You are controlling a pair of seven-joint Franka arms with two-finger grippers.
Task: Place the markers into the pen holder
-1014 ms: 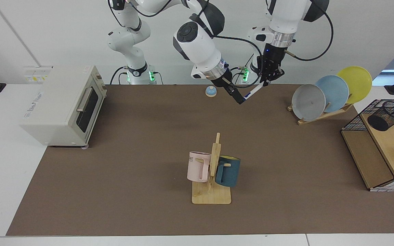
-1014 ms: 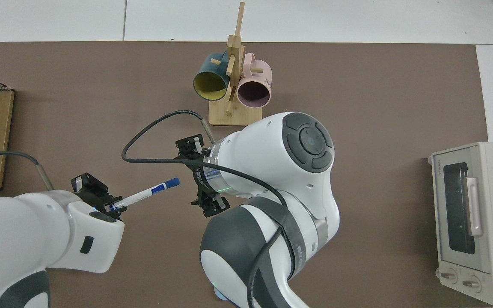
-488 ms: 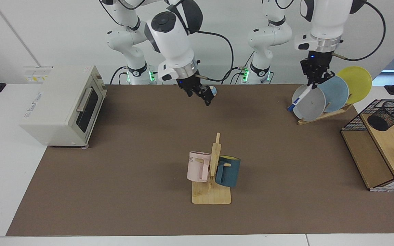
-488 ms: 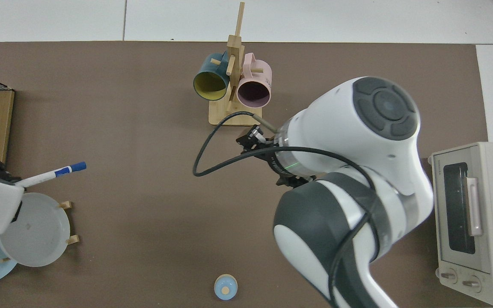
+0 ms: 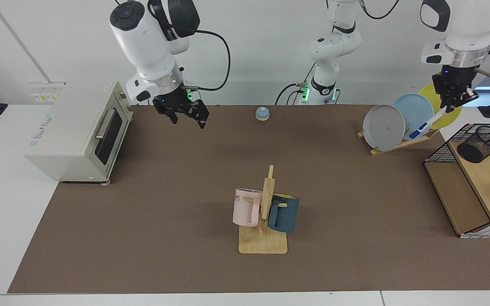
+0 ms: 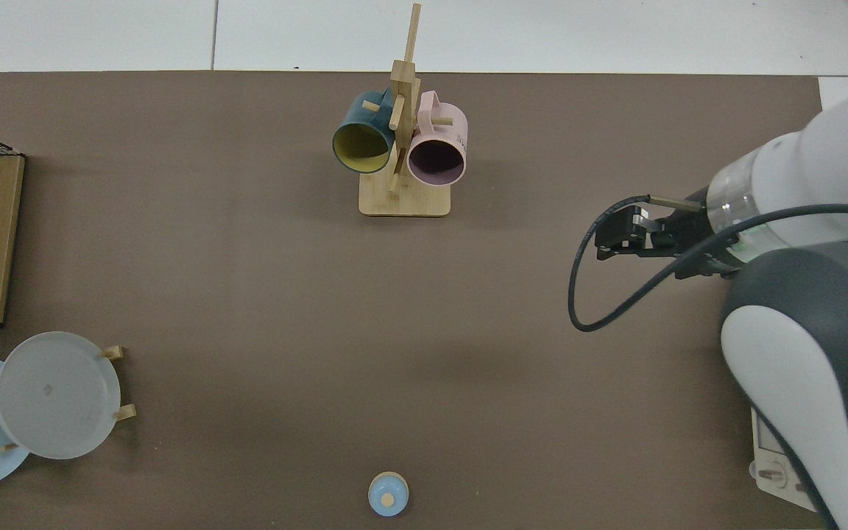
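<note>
Left gripper (image 5: 455, 98) pinches white blue-capped marker (image 5: 424, 126), angled away from black wire-mesh pen holder (image 5: 482, 143); right gripper (image 5: 189, 118) moves, fingers parted.

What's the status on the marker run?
Left gripper shut on marker, over the plate rack. Pen holder not yet reached. Right gripper open, moving near toaster oven.

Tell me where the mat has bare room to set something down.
Bare mat lies between the toaster oven and the mug rack, and between that rack and the plate rack. It is crowded around the plates, where the left gripper holds the marker near the pen holder.
</note>
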